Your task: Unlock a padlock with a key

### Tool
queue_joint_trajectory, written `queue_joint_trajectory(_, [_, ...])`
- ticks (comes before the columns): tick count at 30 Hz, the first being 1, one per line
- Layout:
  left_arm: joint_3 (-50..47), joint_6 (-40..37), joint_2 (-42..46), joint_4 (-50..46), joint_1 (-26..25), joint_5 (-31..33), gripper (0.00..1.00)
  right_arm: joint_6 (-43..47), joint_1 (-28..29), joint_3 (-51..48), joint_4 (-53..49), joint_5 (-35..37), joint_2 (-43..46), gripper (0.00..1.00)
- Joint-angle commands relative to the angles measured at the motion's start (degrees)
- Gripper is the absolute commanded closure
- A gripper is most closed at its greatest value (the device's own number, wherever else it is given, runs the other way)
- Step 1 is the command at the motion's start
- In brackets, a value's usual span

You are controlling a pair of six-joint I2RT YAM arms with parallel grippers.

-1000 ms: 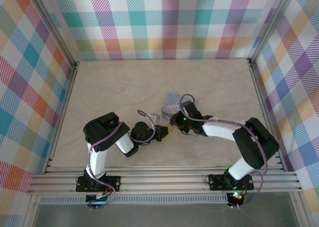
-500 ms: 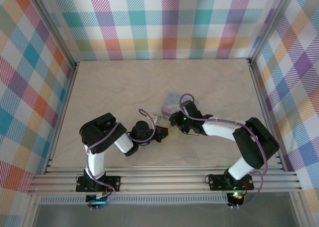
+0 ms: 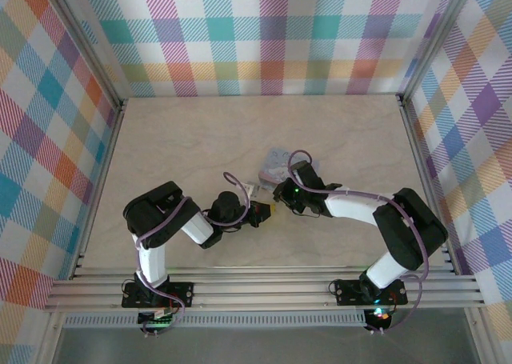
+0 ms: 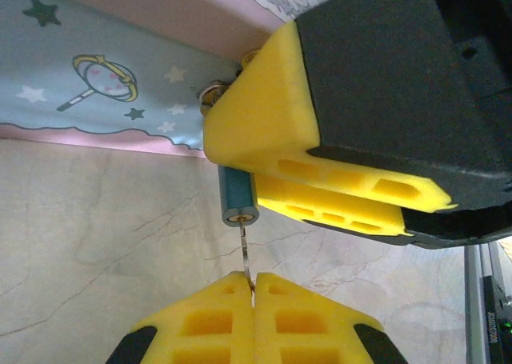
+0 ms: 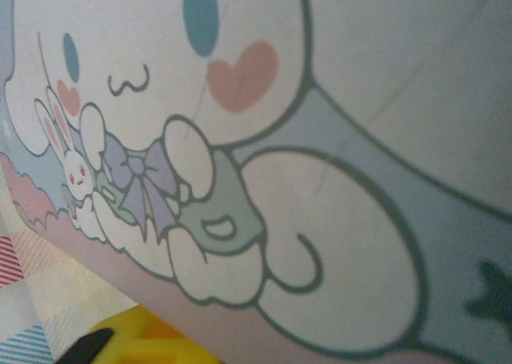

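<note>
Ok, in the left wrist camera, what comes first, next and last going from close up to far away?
left gripper → key → dark blue padlock → box with its starry pale blue face

The left arm [image 3: 164, 220] is folding back on itself at the elbow and pointing its wrist toward the right, its pincer [image 3: 260, 214] pressing both yellow fingertips [image 4: 216, 308] flat together on the thin key [image 4: 246, 252]. The right arm [image 3: 360, 208] is stretching leftward from a raised elbow, and its pincer [image 3: 278, 194] is facing the left one nearly tip to tip. Its yellow fingers [image 4: 272, 116] are sitting almost together, clamping on the edge of the padlock [image 4: 104, 76].
</note>
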State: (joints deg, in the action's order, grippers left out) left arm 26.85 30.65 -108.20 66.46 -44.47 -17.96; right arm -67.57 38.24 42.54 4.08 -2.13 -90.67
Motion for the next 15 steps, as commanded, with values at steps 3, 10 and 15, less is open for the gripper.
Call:
queue_joint_trajectory(3, [2.1, -1.1, 3.1, -1.5, 0.1, -4.1, 1.00, -2.2, 0.3, -1.8, -5.7, -4.7, -4.4, 0.86])
queue_joint_trajectory(10, [2.2, -1.2, 4.5, -3.1, 1.1, -4.2, 0.99, -3.0, 0.3, -1.9, -5.0, -5.0, -3.7, 0.97])
queue_joint_trajectory(15, [1.5, -0.3, 6.4, -3.6, 2.6, -4.5, 0.77, -3.9, 0.3, -1.6, -5.1, -4.6, -2.3, 1.00])
